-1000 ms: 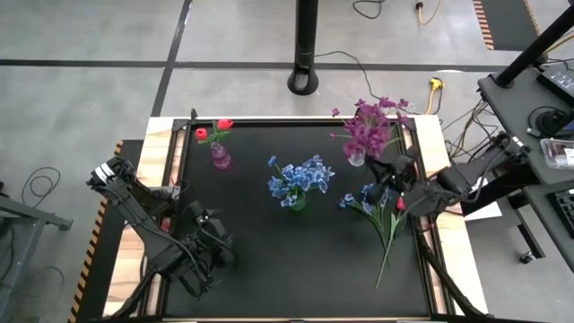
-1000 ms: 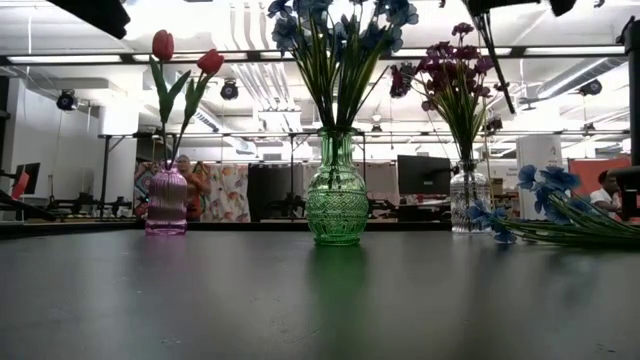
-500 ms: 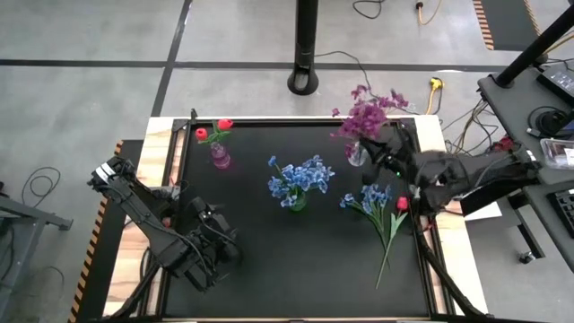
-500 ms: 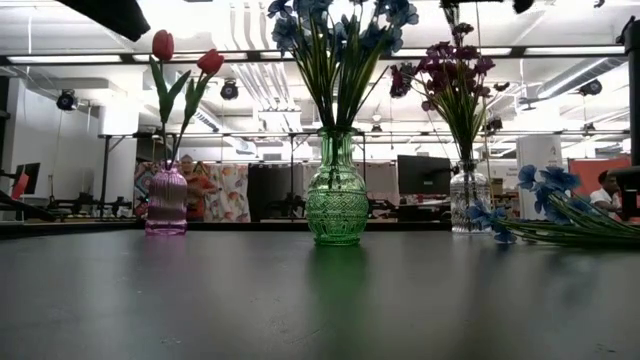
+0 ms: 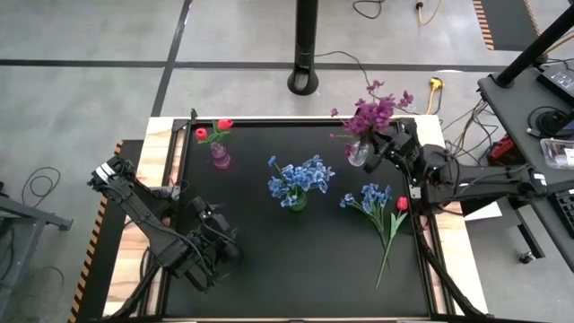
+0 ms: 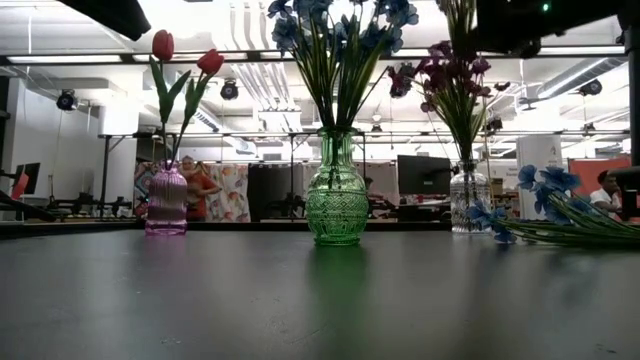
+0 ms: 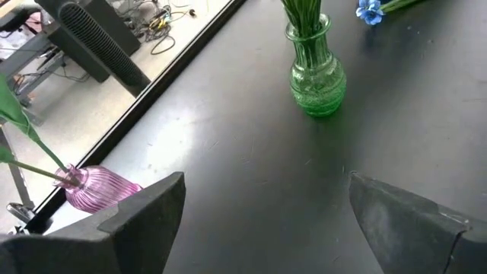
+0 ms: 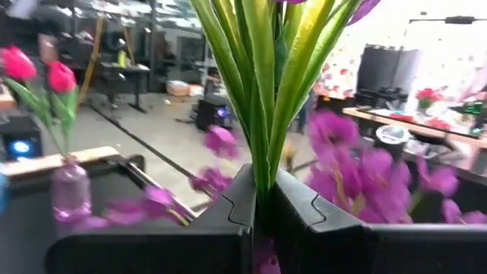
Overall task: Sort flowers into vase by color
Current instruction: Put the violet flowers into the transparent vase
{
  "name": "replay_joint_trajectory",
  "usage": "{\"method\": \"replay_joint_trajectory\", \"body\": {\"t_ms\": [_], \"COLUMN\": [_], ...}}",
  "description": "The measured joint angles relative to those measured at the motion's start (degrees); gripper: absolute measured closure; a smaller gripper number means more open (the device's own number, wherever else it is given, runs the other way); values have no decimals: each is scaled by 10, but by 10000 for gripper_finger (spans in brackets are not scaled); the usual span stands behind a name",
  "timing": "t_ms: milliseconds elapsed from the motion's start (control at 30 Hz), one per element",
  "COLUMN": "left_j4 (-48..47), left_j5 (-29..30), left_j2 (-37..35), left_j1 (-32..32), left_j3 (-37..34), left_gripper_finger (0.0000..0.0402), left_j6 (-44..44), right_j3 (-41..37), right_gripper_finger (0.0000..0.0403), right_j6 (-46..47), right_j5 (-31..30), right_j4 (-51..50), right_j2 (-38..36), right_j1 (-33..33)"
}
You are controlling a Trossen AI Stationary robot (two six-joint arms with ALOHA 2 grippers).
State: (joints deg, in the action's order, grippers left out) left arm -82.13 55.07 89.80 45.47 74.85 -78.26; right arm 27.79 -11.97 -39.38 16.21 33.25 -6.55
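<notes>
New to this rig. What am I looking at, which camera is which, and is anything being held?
It is a two-armed robot at a black table. One camera looks straight down, one sits at table height, and one rides on each wrist.

On the table stand three vases: a pink vase with red tulips, a green vase with blue flowers, and a clear vase with purple sprays. More loose flowers, blue and one red, lie flat to its right.

The right gripper is shut on a purple spray stem above the clear vase. The left gripper waits open near the table's front left, holding nothing.
</notes>
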Motion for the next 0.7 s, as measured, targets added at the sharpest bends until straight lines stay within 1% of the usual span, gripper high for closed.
{"method": "replay_joint_trajectory", "body": {"t_ms": [133, 400, 700], "left_j4": [0, 2, 3], "left_j5": [0, 0, 0], "left_j2": [0, 0, 0], "left_j1": [0, 0, 0], "left_j3": [0, 0, 0], "left_gripper_finger": [54, 54, 54], "left_j6": [0, -2, -2], "right_j3": [-10, -15, -86], "right_gripper_finger": [385, 385, 385], "right_j6": [-28, -66, -146], "right_j5": [-24, -26, -27], "right_j4": [0, 32, 200], "right_j2": [-6, 0, 2], "right_j1": [0, -1, -5]}}
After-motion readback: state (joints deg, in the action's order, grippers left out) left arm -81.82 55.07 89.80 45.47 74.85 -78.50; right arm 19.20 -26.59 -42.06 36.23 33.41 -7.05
